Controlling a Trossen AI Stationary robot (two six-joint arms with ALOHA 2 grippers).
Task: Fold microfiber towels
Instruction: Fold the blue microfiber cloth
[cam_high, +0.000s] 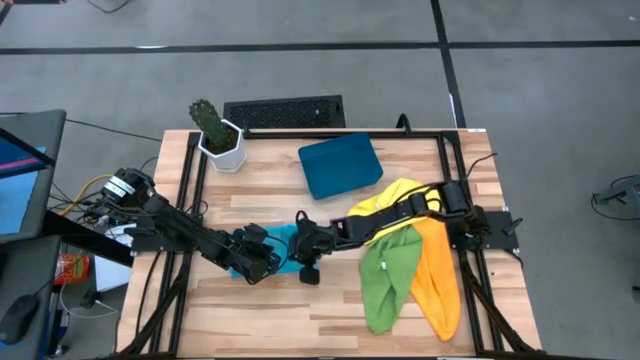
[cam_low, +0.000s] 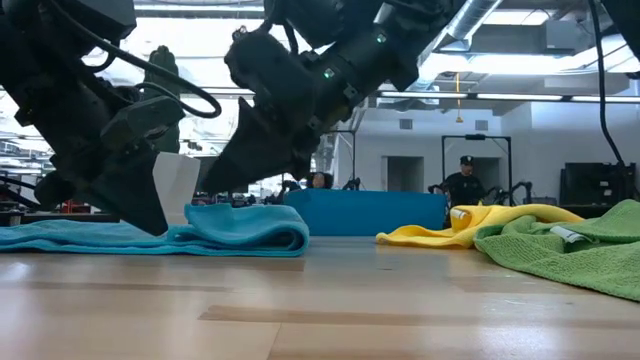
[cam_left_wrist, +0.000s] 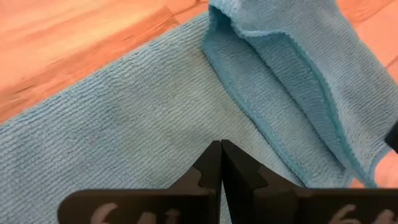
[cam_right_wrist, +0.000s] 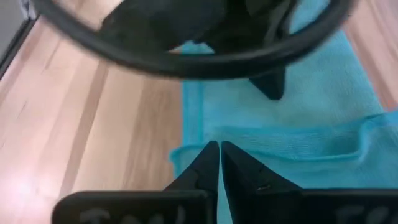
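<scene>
right gripper (cam_right_wrist: 220, 149): fingers drawn nearly together at the turned-over edge of the light blue towel (cam_right_wrist: 311, 118); whether cloth is pinched between the tips cannot be told. left gripper (cam_left_wrist: 221, 149): clenched shut, tips pressed down on the flat part of the same towel, apparently pinning it, nothing grasped.

the towel lies at mid-table toward the front, between the two grippers, one flap doubled over. judged step: first fold of the blue towel, part made. next move calls for carrying the flap across squarely while the pin holds, else the layer drags.

the low view shows the rounded fold standing proud; the high view hides most of it under the arms, but shows the yellow towel (cam_high: 395, 195), green towel (cam_high: 388, 285) and orange towel (cam_high: 438, 280) heaped unfolded to the right.
</scene>
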